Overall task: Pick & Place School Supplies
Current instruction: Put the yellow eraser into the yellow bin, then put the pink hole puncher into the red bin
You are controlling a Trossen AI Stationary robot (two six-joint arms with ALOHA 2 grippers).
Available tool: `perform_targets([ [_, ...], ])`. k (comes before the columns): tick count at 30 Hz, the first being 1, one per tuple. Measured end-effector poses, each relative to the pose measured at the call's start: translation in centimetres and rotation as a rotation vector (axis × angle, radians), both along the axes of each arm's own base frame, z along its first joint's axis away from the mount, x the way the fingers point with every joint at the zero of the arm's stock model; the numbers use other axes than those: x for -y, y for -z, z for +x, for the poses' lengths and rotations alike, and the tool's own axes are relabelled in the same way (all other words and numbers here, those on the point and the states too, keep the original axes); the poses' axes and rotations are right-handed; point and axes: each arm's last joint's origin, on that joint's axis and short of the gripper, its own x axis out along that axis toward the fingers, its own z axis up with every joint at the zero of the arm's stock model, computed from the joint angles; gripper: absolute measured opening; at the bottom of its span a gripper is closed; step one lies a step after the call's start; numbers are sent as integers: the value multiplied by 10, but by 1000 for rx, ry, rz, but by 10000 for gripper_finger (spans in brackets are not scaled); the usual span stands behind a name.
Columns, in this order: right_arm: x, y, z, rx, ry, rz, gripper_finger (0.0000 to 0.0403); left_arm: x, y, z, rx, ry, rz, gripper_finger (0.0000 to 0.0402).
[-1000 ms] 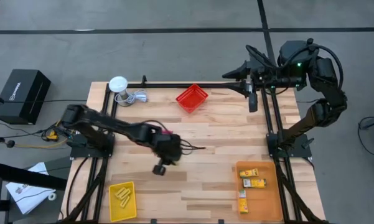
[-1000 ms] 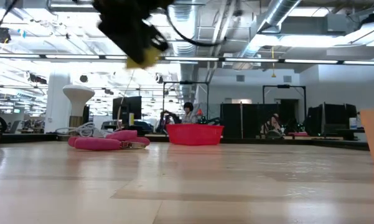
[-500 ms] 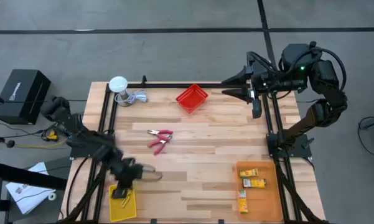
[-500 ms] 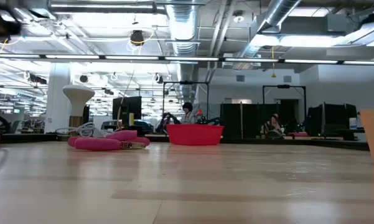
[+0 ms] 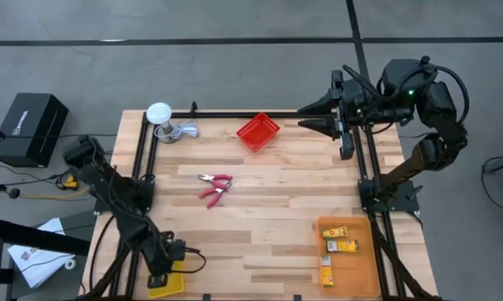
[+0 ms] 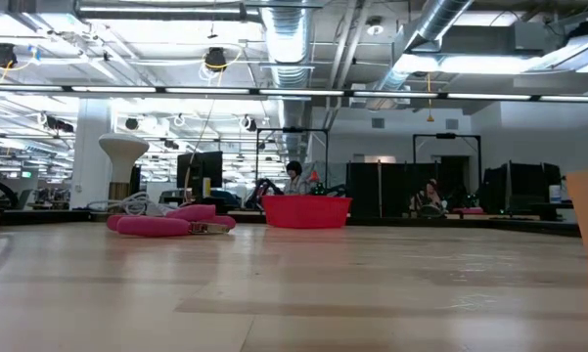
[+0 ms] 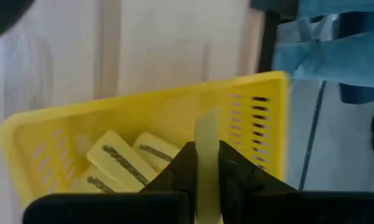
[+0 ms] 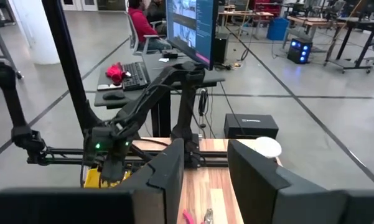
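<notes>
My left gripper (image 5: 161, 269) hangs over the yellow bin (image 5: 169, 284) at the table's near left corner, shut on a pale yellow piece (image 7: 206, 134). Several like pieces (image 7: 121, 162) lie on the bin's floor. Two red-handled tools lie flat, left of the table's middle. Small yellow-orange boxes (image 5: 339, 242) lie in the orange bin (image 5: 360, 276) at the near right. My right gripper (image 5: 301, 117) is held high over the far right edge, open, with nothing between its fingers (image 8: 168, 168). My left gripper pinches the flat yellow piece (image 7: 206, 163) between its two fingers, coming from above and slanting down. The piece stands edge-on and juts out past the fingertips, lifted clear above the bin's inside.
A red bin (image 5: 258, 132) stands at the far middle. A white round object with a cable (image 5: 161, 113) sits at the far left corner. Bare wood lies between the tools and the near edge. A black box (image 5: 32, 125) sits on the floor beyond the table's left.
My left gripper has swung from over the table's middle toward the near left corner and come down over the yellow bin, rolling as it went, still shut on the yellow piece. The red-handled tools, covered by the arm before, now show.
</notes>
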Motion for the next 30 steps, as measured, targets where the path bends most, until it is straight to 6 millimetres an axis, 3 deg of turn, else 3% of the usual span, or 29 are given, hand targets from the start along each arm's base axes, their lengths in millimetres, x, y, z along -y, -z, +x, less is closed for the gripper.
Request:
perform_targets([
  [3, 0, 0, 0, 0, 0, 0, 116, 2, 14, 1, -42, -1, 4, 41],
  [6, 0, 0, 0, 0, 2, 13, 116, 1, 23, -1, -92, 6, 10, 80],
  [14, 0, 0, 0, 2, 6, 26, 116, -6, 23, -7, -118, -42, -8, 166],
  [18, 0, -4, 1, 39, 5, 23, 116, -13, 3, -9, -70, -62, -83, 183],
  [22, 0, -8, 1, 84, -2, -17, 116, -30, -29, -11, 57, -124, -185, 186],
  [30, 1, -10, 1, 106, 9, -114, 116, -99, -103, -19, 608, -474, -294, 172],
])
